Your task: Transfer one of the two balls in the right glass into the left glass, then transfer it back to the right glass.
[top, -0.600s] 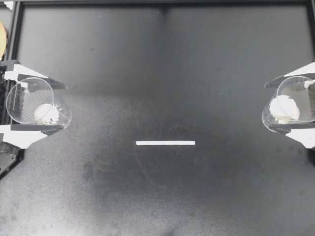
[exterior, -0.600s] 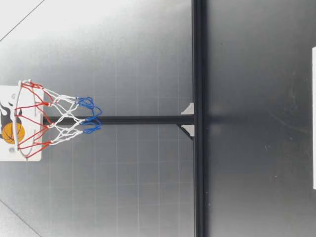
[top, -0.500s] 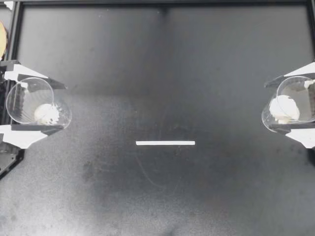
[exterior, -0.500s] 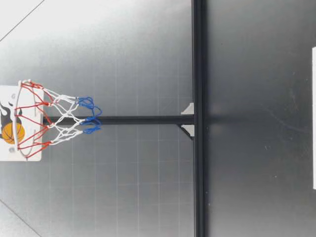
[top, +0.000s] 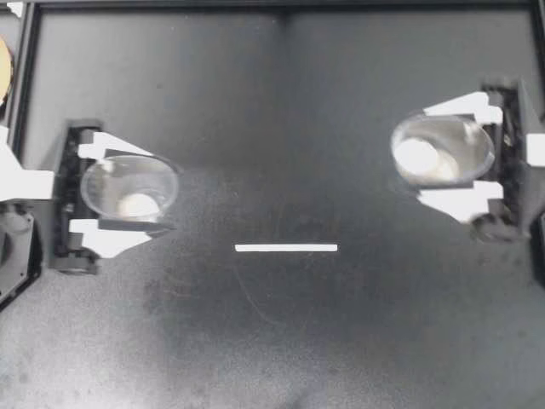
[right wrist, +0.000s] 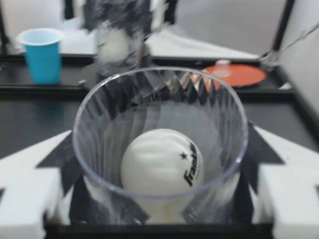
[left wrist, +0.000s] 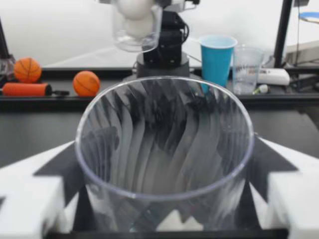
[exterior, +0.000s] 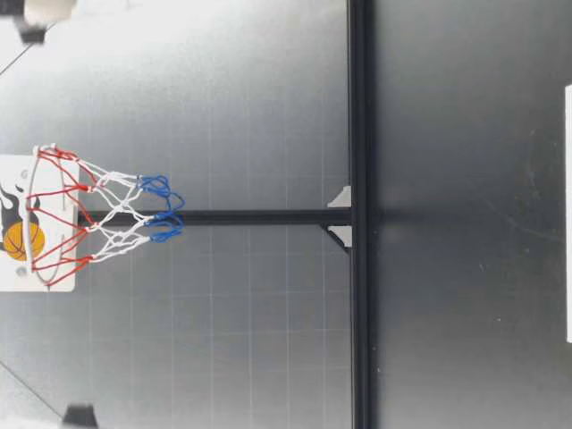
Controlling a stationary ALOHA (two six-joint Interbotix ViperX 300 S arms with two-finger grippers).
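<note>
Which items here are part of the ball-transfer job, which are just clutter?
Job: left gripper, left glass, left-glass ball; right gripper, right glass, right-glass ball.
Clutter: hoop, tape strip, blue cup, clear cup, orange mini basketballs, orange disc.

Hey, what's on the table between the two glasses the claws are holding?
In the top view, only bare table lies between the left glass and the right glass; a white strip sits just off that line.
</note>
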